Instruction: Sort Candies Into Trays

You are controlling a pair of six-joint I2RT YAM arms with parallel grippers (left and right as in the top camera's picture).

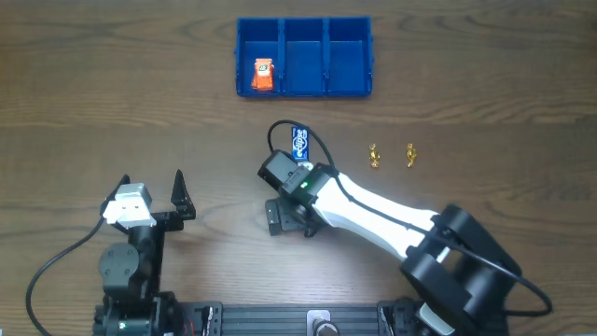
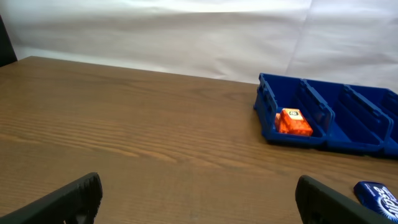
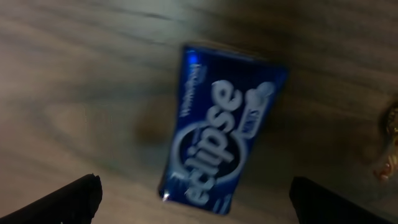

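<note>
Above the blue candy pack [image 3: 217,127], the right gripper [image 3: 194,198] hung wide open and empty; a skewed descent could nudge the flat pack aside.

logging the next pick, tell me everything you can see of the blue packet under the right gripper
The blue packet is a flat, glossy dark-blue rectangle with white print, seemingly foil or plastic, closed and uncrushed. It lies face up on the wooden table, apart from the blue tray. The right gripper hangs over it, open, fingers not touching it.
</note>
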